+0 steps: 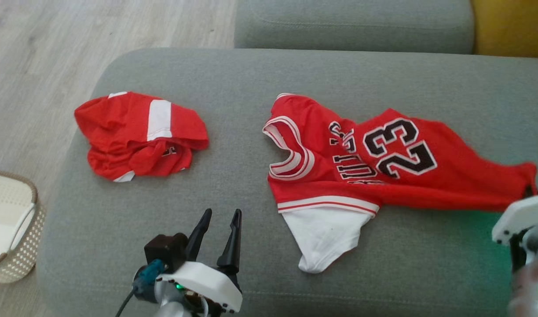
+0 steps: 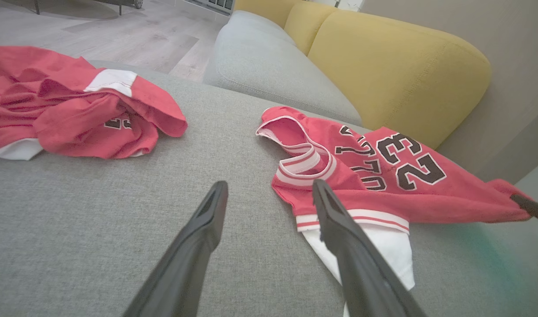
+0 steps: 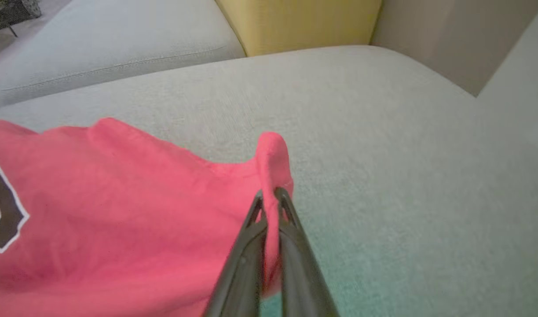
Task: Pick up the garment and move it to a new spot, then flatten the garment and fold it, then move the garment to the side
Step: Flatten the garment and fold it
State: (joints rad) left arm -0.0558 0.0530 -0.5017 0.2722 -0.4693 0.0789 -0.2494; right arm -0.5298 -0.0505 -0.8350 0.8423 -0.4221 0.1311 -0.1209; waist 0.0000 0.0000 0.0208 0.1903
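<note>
**Asker:** Where does the garment lie?

**Describer:** The red jersey [image 1: 383, 167], marked 23 in black and white, lies rumpled across the right half of the grey sofa cushion [image 1: 251, 70]; its striped neck opening faces the robot's left; a white panel [image 1: 326, 233] juts out from under its near edge, possibly an attached underlayer, though the fold hides the join.

**Asker:** Which gripper has hold of it?

**Describer:** The right gripper [image 3: 271, 193] is clenched on the jersey's far right corner; a small peak of red cloth stands up between the two dark fingers; the fabric runs from there toward the number.

**Asker:** And the other one?

**Describer:** The left gripper [image 1: 222, 212] hovers over bare cushion just left of the jersey; its jaws are spread wide and grasp nothing.

**Asker:** What surrounds them?

**Describer:** A second red garment [image 1: 141, 136] with white bands sits crumpled on the cushion's left side, well apart from the jersey; a woven basket [image 1: 13, 259] stands on the wooden floor [image 1: 75, 26] beside the cushion's left edge; a yellow backrest [image 2: 396, 66] rises beyond the cushion.
</note>
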